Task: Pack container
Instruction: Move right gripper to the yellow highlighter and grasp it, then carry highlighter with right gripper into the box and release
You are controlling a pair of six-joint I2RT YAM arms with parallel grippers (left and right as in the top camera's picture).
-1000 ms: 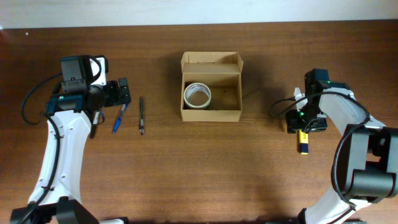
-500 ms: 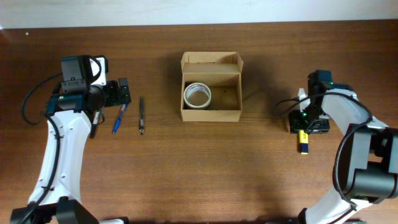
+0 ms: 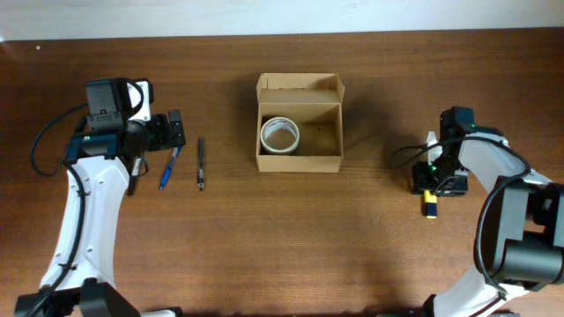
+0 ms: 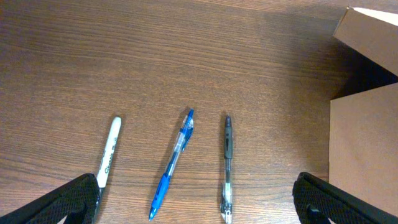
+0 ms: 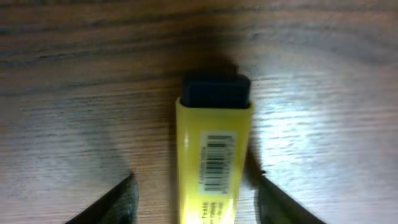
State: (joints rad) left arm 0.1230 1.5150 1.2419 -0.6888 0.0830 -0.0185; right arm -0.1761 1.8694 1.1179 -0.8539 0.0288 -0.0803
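Observation:
The container (image 3: 300, 97) is an open tan cardboard box at the table's middle, with a tape roll (image 3: 280, 135) inside it on the left. Its side also shows as the container (image 4: 364, 146) in the left wrist view. My left gripper (image 3: 173, 132) (image 4: 199, 205) hangs wide open over a white marker (image 4: 109, 152), a blue pen (image 4: 173, 163) (image 3: 167, 167) and a black pen (image 4: 227, 168) (image 3: 201, 163). My right gripper (image 3: 435, 180) (image 5: 196, 186) is low over a yellow highlighter (image 5: 214, 155) (image 3: 430, 205) with a black cap. Its fingers (image 5: 118, 199) straddle the highlighter, a gap showing on the left side.
The container's lid flap (image 3: 300, 84) stands up at its far side. The right half of the container's floor (image 3: 322, 136) is bare. Black cables run by both arms.
My right gripper has slid toward the table's near edge, over more of the highlighter, and its jaws have narrowed a little. The left arm and the pens have not moved.

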